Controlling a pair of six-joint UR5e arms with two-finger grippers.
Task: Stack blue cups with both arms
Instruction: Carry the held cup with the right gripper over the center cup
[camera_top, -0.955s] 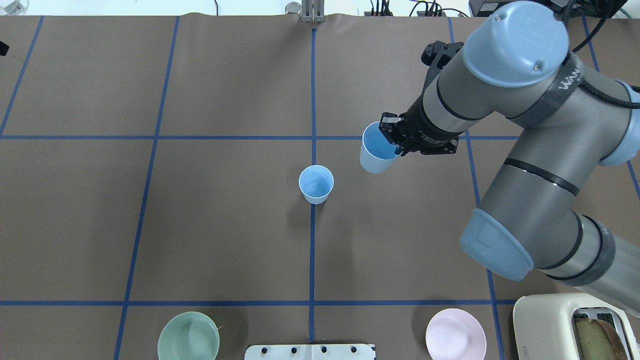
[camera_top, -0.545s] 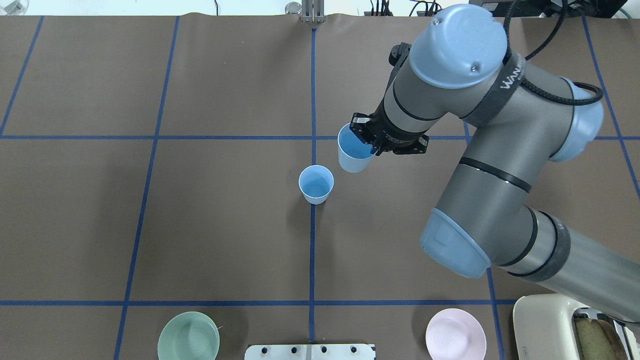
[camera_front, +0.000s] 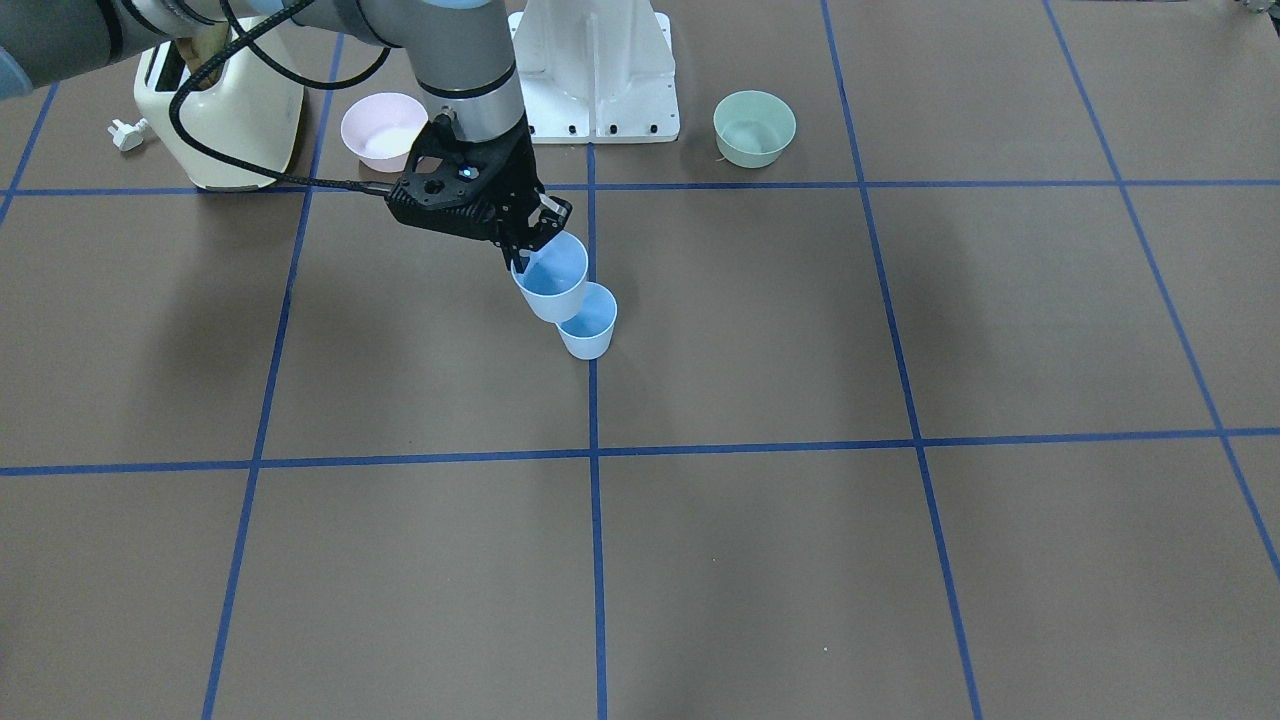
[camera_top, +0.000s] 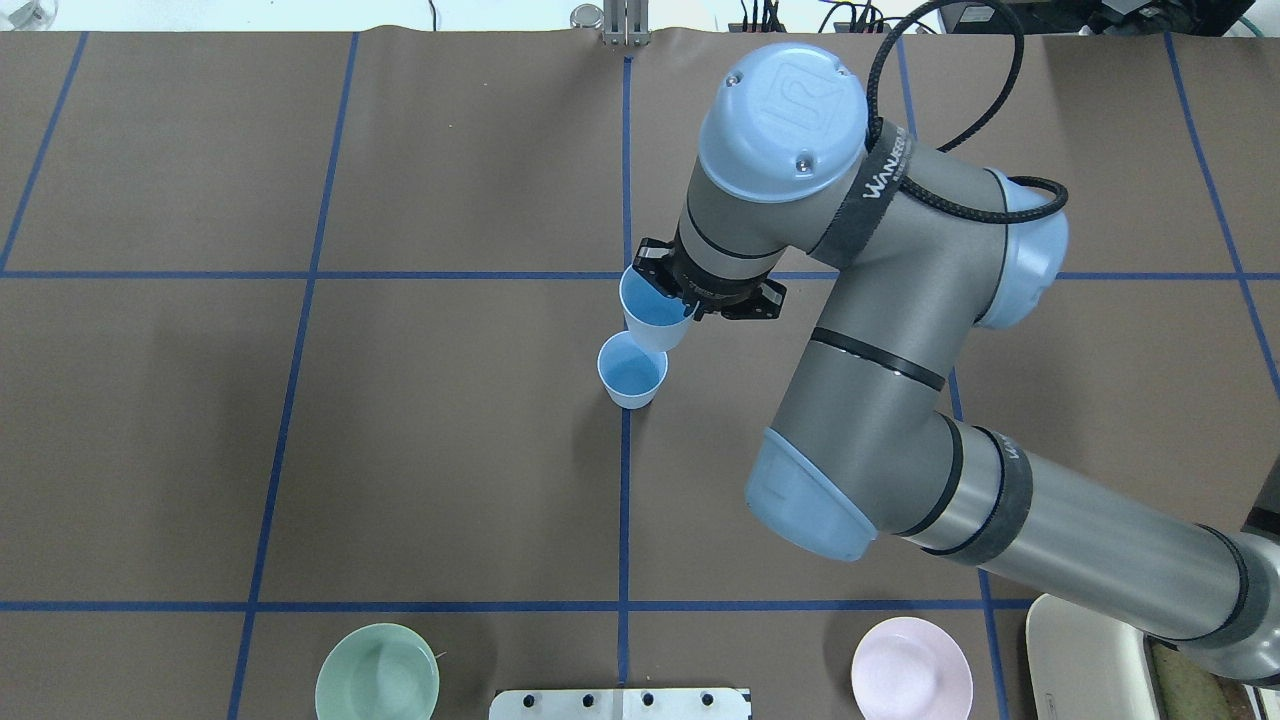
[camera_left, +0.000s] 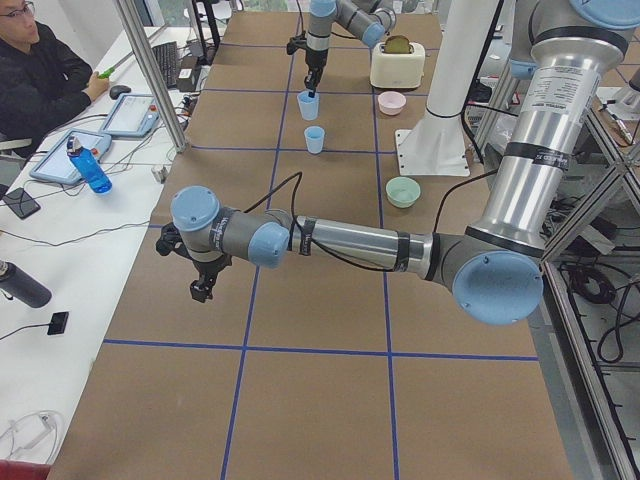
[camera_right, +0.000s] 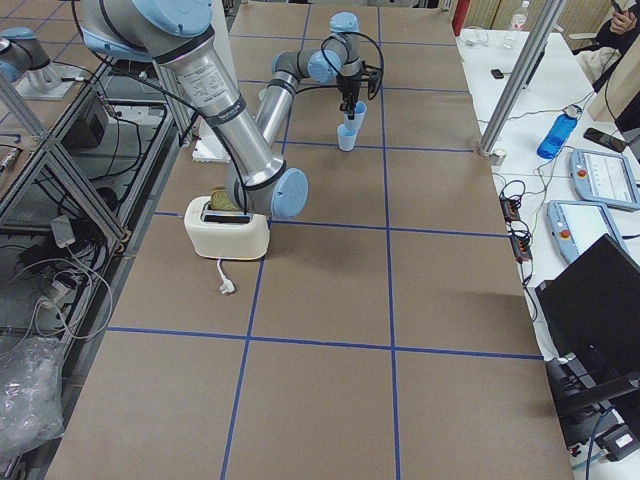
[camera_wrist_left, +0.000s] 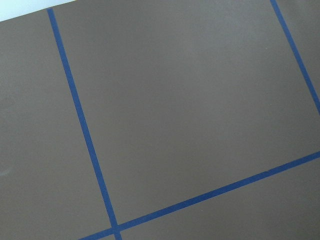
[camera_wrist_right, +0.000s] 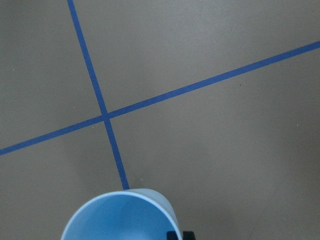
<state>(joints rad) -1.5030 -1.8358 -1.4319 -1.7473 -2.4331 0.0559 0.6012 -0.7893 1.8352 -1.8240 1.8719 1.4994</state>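
One blue cup stands upright on the table's centre line; it also shows in the front view. My right gripper is shut on the rim of the second blue cup, with one finger inside it. It holds the cup in the air, tilted, just beyond and right of the standing cup, overlapping its rim in the front view. The right wrist view shows the held cup's rim. My left gripper shows only in the left side view, far from the cups; I cannot tell if it is open.
A mint-green bowl and a pink bowl sit near the robot's edge, either side of the white pedestal. A cream toaster with bread stands at the robot's right. Blue tape lines cross the brown table.
My right arm has swung left with the blue cup in its grip, from well right of the standing cup to right beside and above it. The standing cup has not moved.
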